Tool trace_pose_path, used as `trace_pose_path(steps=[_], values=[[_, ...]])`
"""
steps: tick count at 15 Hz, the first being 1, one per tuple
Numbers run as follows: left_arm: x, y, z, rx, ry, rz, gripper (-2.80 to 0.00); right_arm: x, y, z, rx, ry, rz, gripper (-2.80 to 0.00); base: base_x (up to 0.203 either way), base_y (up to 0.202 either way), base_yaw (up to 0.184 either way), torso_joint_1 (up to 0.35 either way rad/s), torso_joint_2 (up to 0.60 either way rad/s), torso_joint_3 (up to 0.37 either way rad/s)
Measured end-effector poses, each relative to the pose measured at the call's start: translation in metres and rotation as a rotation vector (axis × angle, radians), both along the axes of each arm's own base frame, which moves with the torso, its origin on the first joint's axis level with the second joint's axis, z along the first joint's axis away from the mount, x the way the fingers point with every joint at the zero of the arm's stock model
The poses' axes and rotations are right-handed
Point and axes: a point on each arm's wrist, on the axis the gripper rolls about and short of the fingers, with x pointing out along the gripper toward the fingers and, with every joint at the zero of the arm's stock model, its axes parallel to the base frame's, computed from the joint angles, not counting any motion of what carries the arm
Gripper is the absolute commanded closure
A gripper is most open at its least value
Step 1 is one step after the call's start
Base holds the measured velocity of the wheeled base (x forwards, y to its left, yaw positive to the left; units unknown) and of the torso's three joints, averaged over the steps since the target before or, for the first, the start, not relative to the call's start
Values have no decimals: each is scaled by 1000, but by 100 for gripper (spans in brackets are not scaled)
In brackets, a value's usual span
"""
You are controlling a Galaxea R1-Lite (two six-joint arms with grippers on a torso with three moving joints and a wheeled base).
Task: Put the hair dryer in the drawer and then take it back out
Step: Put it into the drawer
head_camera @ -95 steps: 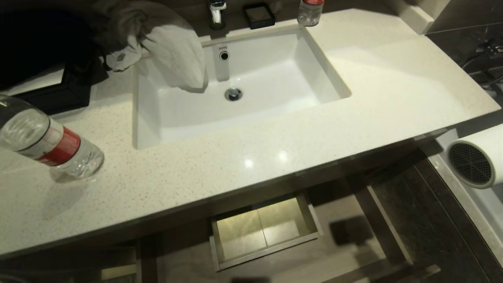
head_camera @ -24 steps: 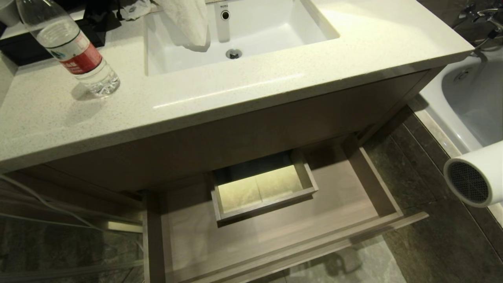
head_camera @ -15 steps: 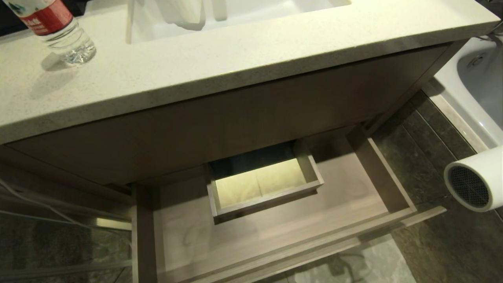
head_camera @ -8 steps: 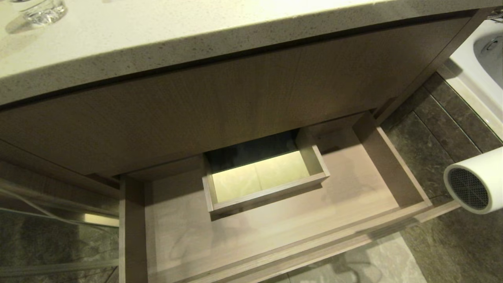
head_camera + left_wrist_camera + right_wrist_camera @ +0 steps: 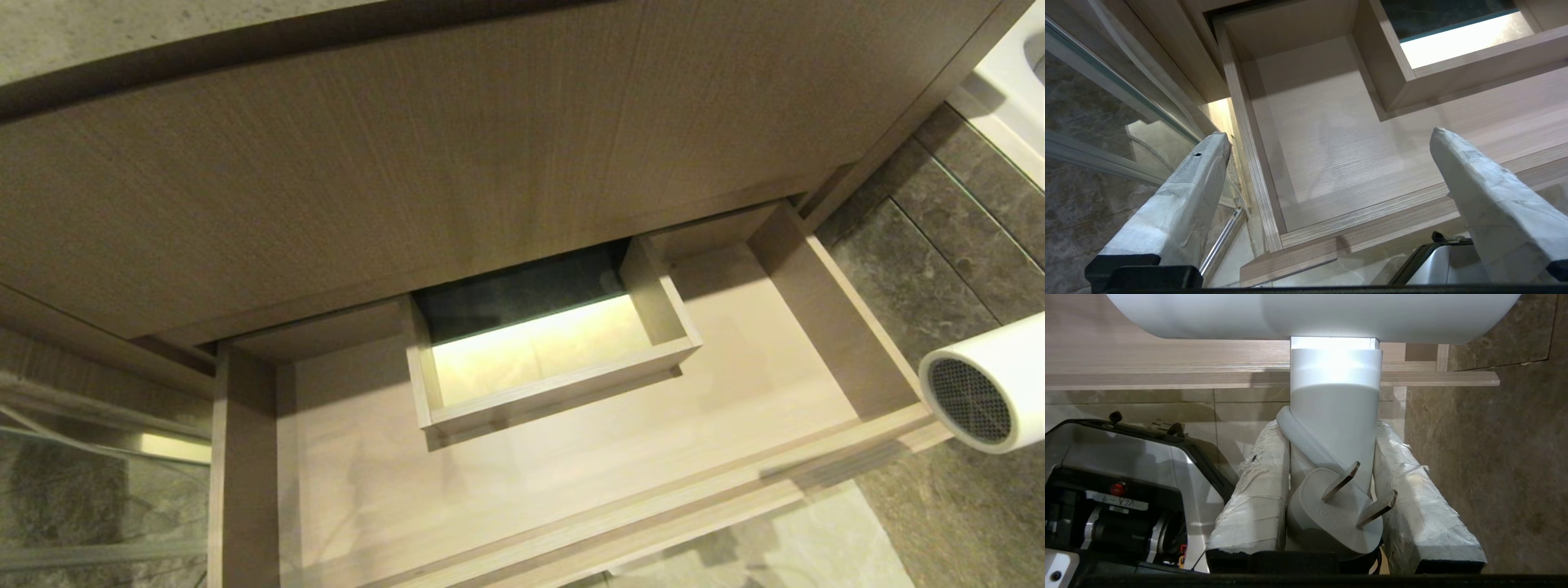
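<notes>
Now one hair dryer [image 5: 1331, 400] and one pulled-out drawer [image 5: 571, 482]; my right gripper [image 5: 1331, 457] clamps the dryer's handle, partly closed.

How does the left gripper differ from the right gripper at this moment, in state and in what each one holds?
The left gripper is open, its fingers far apart; the right gripper is shut on the hair dryer, at its handle.
The left gripper holds nothing and hangs over the open drawer; the right gripper holds the hair dryer beside the drawer's right end, over the dark floor.
Both have fingers wrapped in pale padding.
</notes>
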Motion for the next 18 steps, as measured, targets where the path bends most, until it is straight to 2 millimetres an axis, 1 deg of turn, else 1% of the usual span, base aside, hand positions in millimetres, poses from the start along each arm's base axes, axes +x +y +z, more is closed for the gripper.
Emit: trace_pose_path(steps=[13, 18], values=[[0, 0, 0, 0, 0, 0, -280, -1, 0, 0, -1, -4, 0, 0, 0, 0, 0, -7, 17, 12], [0, 0, 0, 0, -1, 0, -280, -1, 0, -2, -20, 0, 5, 0, 0, 0, 0, -47, 132, 78]])
